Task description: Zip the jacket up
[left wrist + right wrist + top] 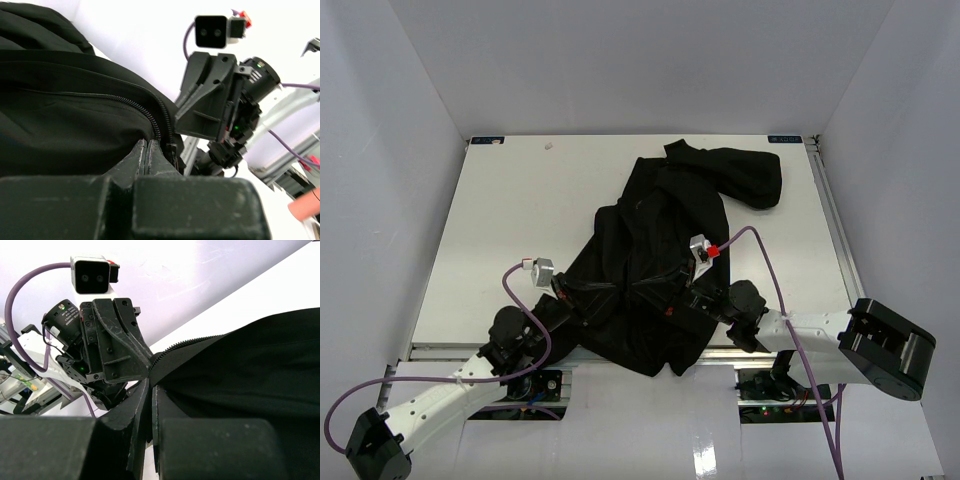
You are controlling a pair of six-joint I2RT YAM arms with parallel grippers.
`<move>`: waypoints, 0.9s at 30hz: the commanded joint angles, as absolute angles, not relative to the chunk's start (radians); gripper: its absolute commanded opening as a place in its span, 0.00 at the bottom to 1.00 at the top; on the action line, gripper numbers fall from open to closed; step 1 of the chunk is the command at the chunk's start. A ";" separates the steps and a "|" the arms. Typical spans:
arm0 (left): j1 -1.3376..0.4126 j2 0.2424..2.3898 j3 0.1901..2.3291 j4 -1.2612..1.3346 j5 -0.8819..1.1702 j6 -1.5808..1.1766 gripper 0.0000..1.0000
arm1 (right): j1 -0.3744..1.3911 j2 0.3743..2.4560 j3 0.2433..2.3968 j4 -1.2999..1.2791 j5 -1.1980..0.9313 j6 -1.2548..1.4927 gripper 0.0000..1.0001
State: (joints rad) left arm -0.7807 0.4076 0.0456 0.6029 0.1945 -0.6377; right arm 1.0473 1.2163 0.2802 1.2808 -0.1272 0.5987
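Observation:
The black jacket (660,240) lies crumpled across the middle of the white table, one sleeve flung to the back right. Both grippers are at its near hem, facing each other a short way apart. My left gripper (145,146) is shut, pinching the jacket fabric just beside the zipper teeth (131,102) and a small slider (172,150). My right gripper (151,386) is shut too, with the toothed zipper edge (185,344) coming straight out of its fingertips. From above, the left gripper (605,290) and the right gripper (668,295) are hard to pick out against the black cloth.
The white table (520,200) has walls on three sides. The jacket's hem hangs over the near edge rail (470,350). Purple cables (775,290) loop from both wrists. Each wrist view shows the other gripper's body (210,100) close ahead.

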 commanded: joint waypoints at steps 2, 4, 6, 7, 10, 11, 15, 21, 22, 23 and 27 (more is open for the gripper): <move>-0.781 0.384 0.045 0.567 0.127 -0.619 0.00 | 1.048 1.216 0.293 1.499 -0.141 0.605 0.08; -0.781 0.385 0.044 0.569 0.128 -0.618 0.00 | 1.047 1.229 0.299 1.503 -0.147 0.610 0.08; -0.781 0.386 0.043 0.574 0.133 -0.618 0.00 | 1.046 1.244 0.304 1.510 -0.153 0.617 0.08; -0.781 0.388 0.042 0.577 0.135 -0.619 0.00 | 1.047 1.250 0.308 1.514 -0.156 0.619 0.08; -0.781 0.386 0.041 0.578 0.135 -0.621 0.00 | 1.048 1.271 0.313 1.535 -0.155 0.626 0.08; -0.781 0.384 0.039 0.579 0.135 -0.621 0.00 | 1.048 1.276 0.315 1.540 -0.155 0.626 0.08; -0.781 0.376 0.038 0.578 0.135 -0.622 0.00 | 1.047 1.292 0.321 1.564 -0.154 0.628 0.08; -0.781 0.369 0.030 0.581 0.132 -0.623 0.00 | 1.048 1.301 0.331 1.577 -0.148 0.629 0.08; -0.781 0.370 0.029 0.583 0.132 -0.623 0.00 | 1.048 1.302 0.333 1.580 -0.147 0.629 0.08; -0.781 0.371 0.028 0.584 0.133 -0.624 0.00 | 1.046 1.301 0.336 1.582 -0.146 0.624 0.08; -0.781 0.376 0.027 0.588 0.137 -0.626 0.00 | 1.046 1.300 0.347 1.578 -0.141 0.620 0.08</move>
State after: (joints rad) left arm -0.7807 0.3779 0.0456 0.5728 0.1371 -0.6285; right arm 1.0473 1.2996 0.3000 1.2830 -0.1527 0.6254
